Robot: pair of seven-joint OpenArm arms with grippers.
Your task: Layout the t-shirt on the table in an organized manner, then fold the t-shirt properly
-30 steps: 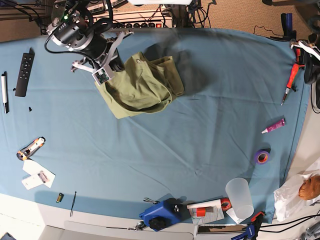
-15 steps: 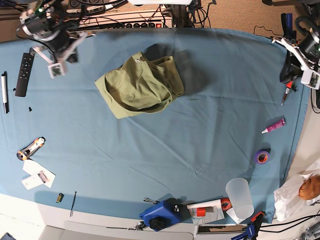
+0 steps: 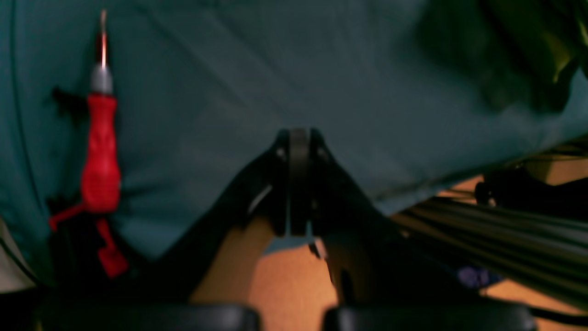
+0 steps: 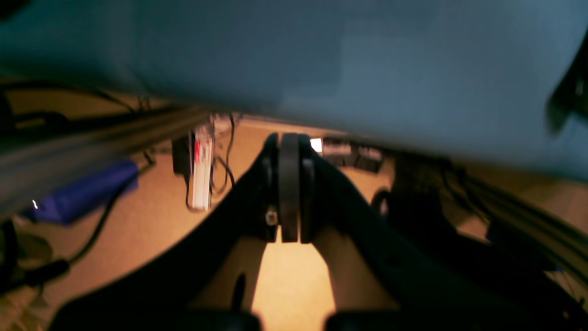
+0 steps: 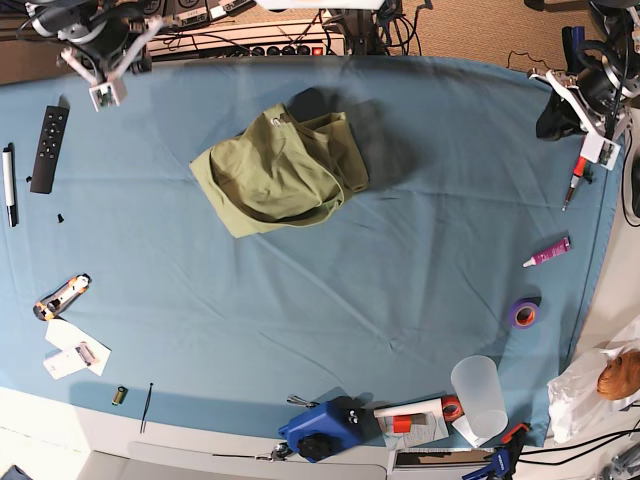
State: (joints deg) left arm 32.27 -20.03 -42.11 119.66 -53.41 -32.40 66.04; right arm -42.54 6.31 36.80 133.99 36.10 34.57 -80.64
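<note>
Both sets of jaws are pressed together, holding nothing: left gripper [image 5: 603, 150] far right, right gripper [image 5: 103, 95] upper left. The shirt [image 5: 281, 170] sits bunched upper-centre on the counter [image 5: 400, 260]. I'd pinch two opposite corners and spread them.

An olive-green t-shirt [image 5: 280, 172] is seen crumpled in a loose heap, collar toward 12 o'clock, lying toward 11 o'clock on the teal-covered desk [image 5: 400, 270], well apart from its edges.
</note>
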